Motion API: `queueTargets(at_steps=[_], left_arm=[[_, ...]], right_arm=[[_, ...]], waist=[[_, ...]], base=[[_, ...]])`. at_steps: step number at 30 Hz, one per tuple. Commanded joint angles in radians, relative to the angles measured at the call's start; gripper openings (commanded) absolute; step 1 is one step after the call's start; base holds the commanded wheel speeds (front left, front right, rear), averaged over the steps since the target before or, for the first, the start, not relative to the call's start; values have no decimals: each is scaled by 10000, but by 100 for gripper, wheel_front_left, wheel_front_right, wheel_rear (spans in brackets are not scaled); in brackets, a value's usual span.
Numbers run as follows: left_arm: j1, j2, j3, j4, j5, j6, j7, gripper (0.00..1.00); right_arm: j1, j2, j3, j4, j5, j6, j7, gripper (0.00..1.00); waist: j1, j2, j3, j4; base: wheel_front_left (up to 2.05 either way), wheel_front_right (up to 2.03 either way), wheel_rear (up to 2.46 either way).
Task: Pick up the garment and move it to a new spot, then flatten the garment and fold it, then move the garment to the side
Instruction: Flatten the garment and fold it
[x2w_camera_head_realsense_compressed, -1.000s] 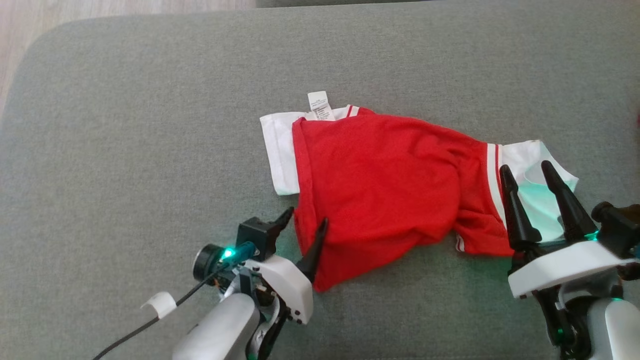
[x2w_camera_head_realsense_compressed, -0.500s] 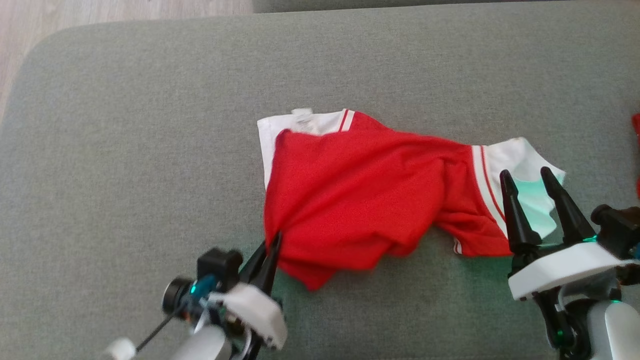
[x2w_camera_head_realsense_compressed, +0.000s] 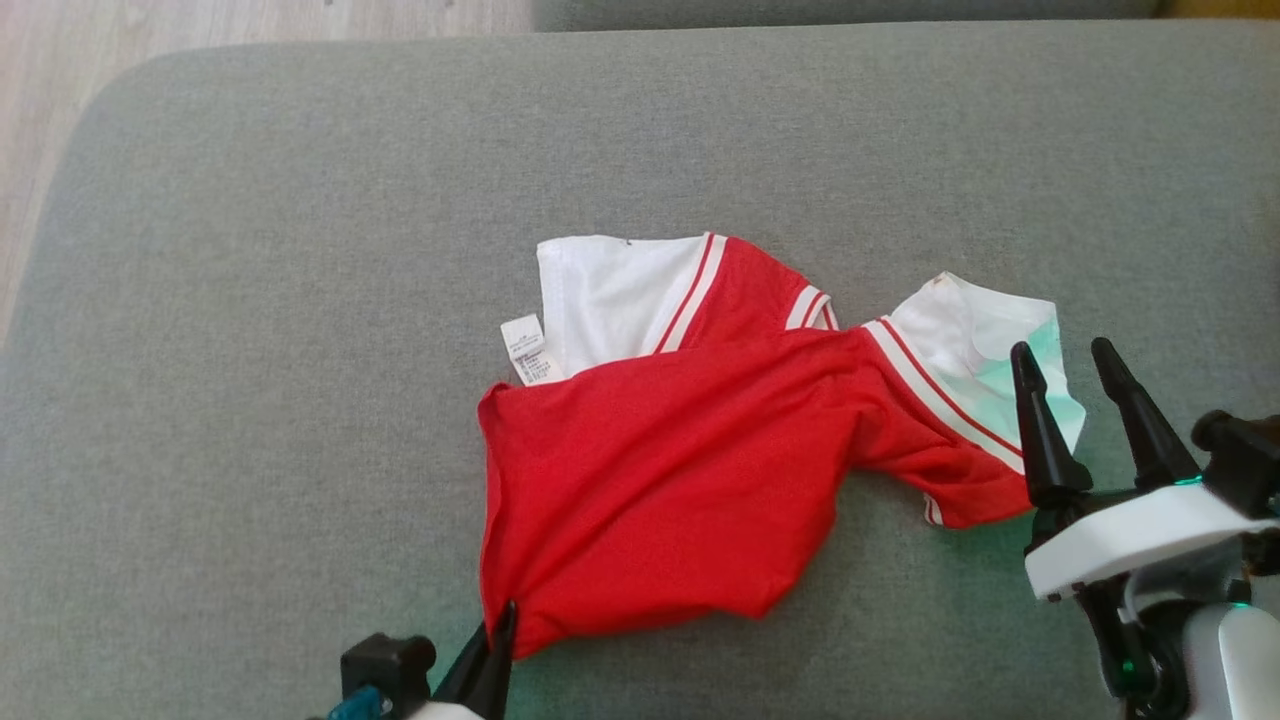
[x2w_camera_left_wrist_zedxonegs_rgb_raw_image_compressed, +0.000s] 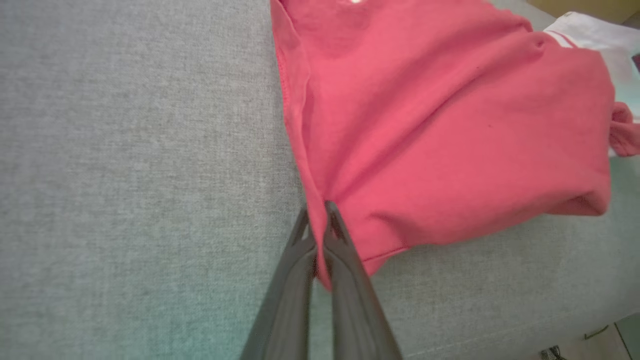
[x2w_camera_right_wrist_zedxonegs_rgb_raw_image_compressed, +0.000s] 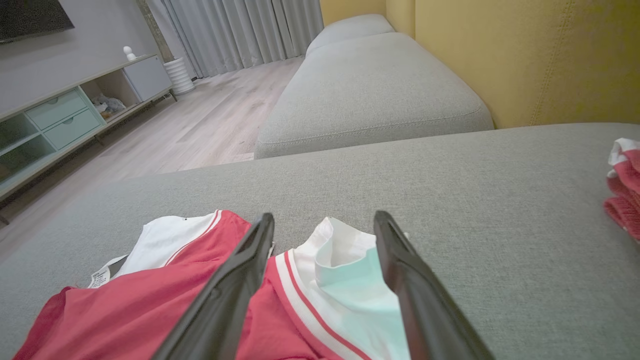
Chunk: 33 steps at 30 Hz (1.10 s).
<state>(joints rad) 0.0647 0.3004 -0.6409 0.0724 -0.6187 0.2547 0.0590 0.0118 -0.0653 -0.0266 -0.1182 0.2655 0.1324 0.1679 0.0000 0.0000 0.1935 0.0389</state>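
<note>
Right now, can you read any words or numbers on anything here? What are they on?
Tag sewn to the shirt: printed lines, too small and blurred to read.
Nothing else: no words, numbers or signs can be made out on the rest of the shirt or on the couch.

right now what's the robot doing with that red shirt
The robot's left hand is shut on the near red corner of the shirt, which lies rumpled on the grey cushion, creases running toward the grip. The right hand is open by the shirt's white end, holding nothing. The shirt is not yet flattened or folded.
</note>
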Motion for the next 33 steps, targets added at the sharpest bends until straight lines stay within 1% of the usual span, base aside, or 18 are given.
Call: queueTargets(at_steps=[1, 2, 6, 9, 10, 11, 12, 14, 19, 23, 28, 33], left_arm=[[-191, 62, 350, -249, -129, -48, -168, 42], [-201, 16, 329, -194, -123, -81, -254, 100], [-436, -109, 449, -144, 156, -94, -1070, 100], [-728, -42, 695, -256, 509, -50, -1915, 100], [-728, -42, 695, -256, 509, -50, -1915, 100], [-833, 14, 820, -291, 622, 0, -2172, 100], [-1089, 199, 1079, -380, 896, 139, -2541, 100], [-1400, 467, 1382, -469, 1208, 321, -2752, 100], [-1987, 1253, 2157, -550, 1619, 618, -2919, 100], [-2150, 1731, 2606, -641, 1488, 605, -2817, 100], [-2083, 1890, 2798, -775, 1237, 676, -2480, 100], [-2015, 1869, 2817, -766, 1118, 704, -2426, 100]], right_arm=[[-121, -18, 165, -374, -16, -17, 16, 100], [-119, -24, 169, -385, -27, -17, 36, 100], [-126, -55, 158, -525, -82, -17, 125, 100], [-118, -72, 115, -680, -136, -17, 220, 100], [-118, -72, 115, -680, -136, -17, 220, 100], [-117, -78, 106, -734, -153, -17, 255, 100], [-114, -95, 65, -844, -202, -17, 316, 100], [-106, -109, 10, -958, -249, -17, 383, 100], [-69, -153, -42, -1245, -382, -17, 549, 100], [-111, -223, -75, -1495, -473, -17, 644, 100], [-135, -251, -123, -1671, -514, -17, 724, 100], [-129, -228, -108, -1734, -479, -17, 783, 100]], waist=[[0, 0, -33, 20], [0, 0, -63, 25], [0, 0, -168, 31], [0, 0, -242, 36], [0, 0, -242, 36], [0, 0, -263, 37], [0, 0, -306, 57], [0, 0, -334, 91], [0, 0, -404, 128], [0, 0, -382, 102], [0, 0, -333, 80], [0, 0, -279, 54]], base=[[0, 0, 0], [0, 0, 0], [0, 0, 0], [0, 0, 0], [0, 0, 0], [0, 0, 0], [0, 0, 0], [0, 0, 0], [0, 0, 0], [0, 0, 0], [0, 0, 0], [0, 0, 0]])
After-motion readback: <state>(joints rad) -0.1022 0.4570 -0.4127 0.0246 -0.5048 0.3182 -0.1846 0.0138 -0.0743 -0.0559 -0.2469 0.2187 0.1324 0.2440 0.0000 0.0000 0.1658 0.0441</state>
